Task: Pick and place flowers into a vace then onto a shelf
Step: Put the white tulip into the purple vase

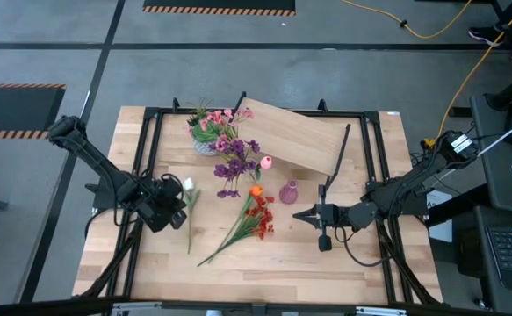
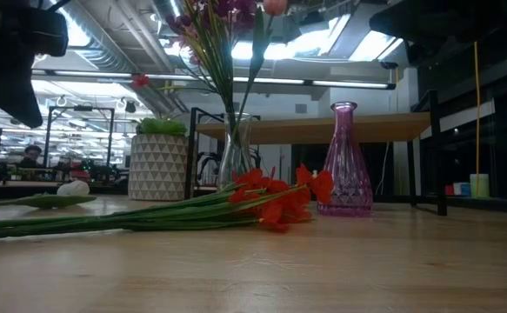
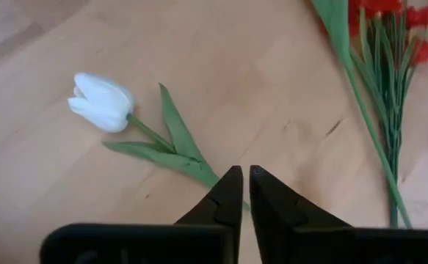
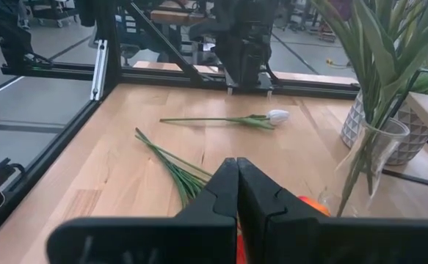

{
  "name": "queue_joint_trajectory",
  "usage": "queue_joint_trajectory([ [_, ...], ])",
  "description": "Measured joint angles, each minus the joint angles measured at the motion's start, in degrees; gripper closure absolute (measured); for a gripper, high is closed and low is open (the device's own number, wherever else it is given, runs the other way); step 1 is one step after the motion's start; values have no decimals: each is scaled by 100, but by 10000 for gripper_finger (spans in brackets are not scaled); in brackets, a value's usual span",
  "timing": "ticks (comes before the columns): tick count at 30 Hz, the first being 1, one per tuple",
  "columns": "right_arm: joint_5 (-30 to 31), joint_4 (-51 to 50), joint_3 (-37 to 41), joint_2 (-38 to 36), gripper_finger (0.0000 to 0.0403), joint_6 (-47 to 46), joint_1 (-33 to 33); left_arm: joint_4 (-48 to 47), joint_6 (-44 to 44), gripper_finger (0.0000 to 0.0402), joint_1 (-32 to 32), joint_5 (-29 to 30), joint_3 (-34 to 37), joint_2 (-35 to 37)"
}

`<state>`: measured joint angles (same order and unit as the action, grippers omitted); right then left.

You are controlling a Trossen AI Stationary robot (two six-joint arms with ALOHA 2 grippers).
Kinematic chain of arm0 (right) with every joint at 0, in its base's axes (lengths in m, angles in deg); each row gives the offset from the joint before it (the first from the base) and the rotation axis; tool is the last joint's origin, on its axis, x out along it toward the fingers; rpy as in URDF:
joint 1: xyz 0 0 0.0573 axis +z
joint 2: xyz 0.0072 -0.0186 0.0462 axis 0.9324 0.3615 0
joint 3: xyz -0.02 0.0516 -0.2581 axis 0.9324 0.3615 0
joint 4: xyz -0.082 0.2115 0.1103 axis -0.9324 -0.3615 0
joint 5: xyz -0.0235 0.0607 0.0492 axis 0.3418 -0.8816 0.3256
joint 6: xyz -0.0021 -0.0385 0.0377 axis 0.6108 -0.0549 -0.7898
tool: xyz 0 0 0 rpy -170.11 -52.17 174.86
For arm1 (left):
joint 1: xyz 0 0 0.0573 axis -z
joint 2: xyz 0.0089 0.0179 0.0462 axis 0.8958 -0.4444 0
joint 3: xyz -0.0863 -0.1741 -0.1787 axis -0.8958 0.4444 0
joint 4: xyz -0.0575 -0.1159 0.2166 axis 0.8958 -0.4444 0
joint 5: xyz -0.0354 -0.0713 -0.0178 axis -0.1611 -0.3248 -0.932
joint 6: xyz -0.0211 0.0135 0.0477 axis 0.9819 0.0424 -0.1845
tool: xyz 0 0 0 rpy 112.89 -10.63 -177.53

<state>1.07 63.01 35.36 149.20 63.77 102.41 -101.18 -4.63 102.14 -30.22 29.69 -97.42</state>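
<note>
The left tool (image 1: 178,209) is hanging over the surface (image 1: 282,259) at the left of the frame, its fingers nearly closed and holding nothing. The white flower (image 1: 188,186) is lying flat just beside it. The right tool (image 1: 301,215) is sitting at the right, closed and empty, just below the pink vase (image 1: 288,192). The red-orange bunch (image 1: 257,218) is lying in the middle. The other flowers (image 1: 234,156) are standing in a clear vase (image 2: 235,149) above it. The shelf (image 1: 295,136) is sitting at the upper middle.
</note>
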Motion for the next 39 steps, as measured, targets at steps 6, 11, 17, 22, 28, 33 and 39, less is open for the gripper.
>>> queue_joint_trajectory([
  [6,0,-52,4,0,402,0,0,0,615,324,0,-58,0,-365],
  [11,-2,-150,9,0,402,-14,0,22,1162,279,0,-197,0,-864],
  [17,-4,-278,9,0,402,-30,2,190,1601,241,0,-233,0,-1460],
  [22,-5,-288,9,0,402,-32,2,221,1947,227,0,-230,2,-1906],
  [28,-9,-311,9,0,402,-37,2,611,2028,229,0,-233,4,-2343],
  [33,-7,-324,9,0,402,-41,1,840,2028,230,0,-431,4,-2592],
  [39,-9,-335,10,0,402,-41,2,1077,2025,231,0,-539,4,-2801],
])
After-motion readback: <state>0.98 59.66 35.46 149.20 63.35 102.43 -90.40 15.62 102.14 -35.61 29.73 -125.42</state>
